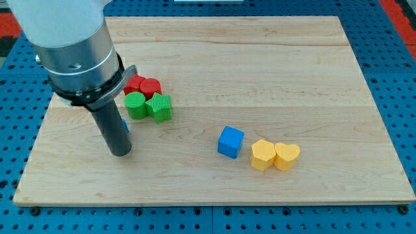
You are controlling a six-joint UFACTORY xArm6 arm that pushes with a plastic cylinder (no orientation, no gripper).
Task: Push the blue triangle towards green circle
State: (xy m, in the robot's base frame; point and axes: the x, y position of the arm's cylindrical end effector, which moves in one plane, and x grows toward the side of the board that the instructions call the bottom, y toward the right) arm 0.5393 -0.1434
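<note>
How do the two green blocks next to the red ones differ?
The green circle is round with a fluted edge; the green star is pointed and angular. The circle lies to the view's left, nearer my tip; the star to its right. The circle sits below the left red block, the star below the right one. Both are the same green and touch.

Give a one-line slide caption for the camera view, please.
My tip rests beside a barely visible blue block, below-left of the green circle.
</note>
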